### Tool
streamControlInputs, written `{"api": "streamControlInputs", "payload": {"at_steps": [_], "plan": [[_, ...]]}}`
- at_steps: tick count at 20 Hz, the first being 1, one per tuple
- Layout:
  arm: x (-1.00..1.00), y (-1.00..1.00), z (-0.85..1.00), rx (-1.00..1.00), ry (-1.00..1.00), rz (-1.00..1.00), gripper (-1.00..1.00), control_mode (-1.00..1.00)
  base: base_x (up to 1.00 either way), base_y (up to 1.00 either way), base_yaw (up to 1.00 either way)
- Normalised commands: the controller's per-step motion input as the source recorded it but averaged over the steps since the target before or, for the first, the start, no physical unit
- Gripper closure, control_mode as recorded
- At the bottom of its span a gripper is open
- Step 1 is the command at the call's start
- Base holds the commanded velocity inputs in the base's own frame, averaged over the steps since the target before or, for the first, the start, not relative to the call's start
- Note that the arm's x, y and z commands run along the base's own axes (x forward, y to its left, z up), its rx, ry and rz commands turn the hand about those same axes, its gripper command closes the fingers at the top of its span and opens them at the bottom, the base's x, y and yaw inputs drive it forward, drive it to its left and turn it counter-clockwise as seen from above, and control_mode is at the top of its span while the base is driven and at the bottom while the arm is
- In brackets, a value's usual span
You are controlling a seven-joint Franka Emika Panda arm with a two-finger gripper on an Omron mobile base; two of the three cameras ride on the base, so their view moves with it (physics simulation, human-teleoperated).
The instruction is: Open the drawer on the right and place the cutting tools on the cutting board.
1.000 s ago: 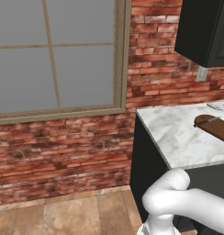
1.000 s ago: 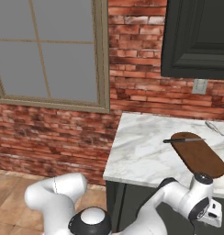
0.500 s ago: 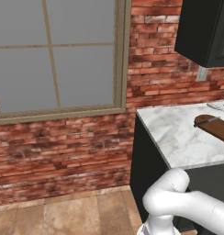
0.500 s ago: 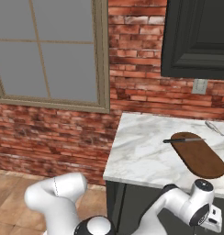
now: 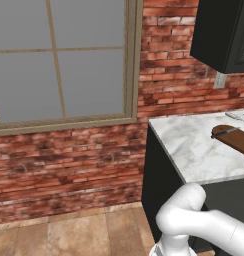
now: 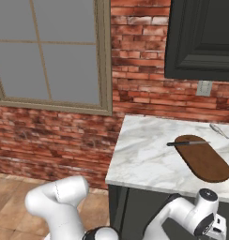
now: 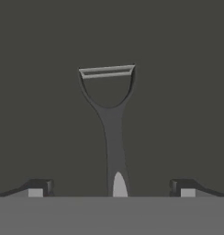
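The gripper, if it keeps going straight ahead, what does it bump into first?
Probably the Y-shaped peeler. It lies right between the open gripper fingertips on a dark grey drawer floor. How far off it is, I can't tell.

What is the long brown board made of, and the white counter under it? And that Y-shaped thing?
The rounded reddish-brown cutting board looks like smooth wood. The white countertop looks like polished marble, from its grey veins. The dark grey Y-shaped peeler seems matte plastic or metal, with a pale blade strip, probably steel.
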Motion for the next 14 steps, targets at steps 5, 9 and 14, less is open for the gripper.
{"api": "streamControlInputs", "payload": {"at_steps": [5,9,14], "plan": [[0.05,-0.09,-0.16,0.00,0.00,0.00,-1.00,-1.00,0.00,0.00,0.00],[0.00,-0.05,-0.13,0.00,0.00,0.01,-1.00,-1.00,0.00,0.00,0.00],[0.00,-0.01,-0.14,0.00,0.00,0.02,-1.00,-1.00,0.00,0.00,0.00]]}}
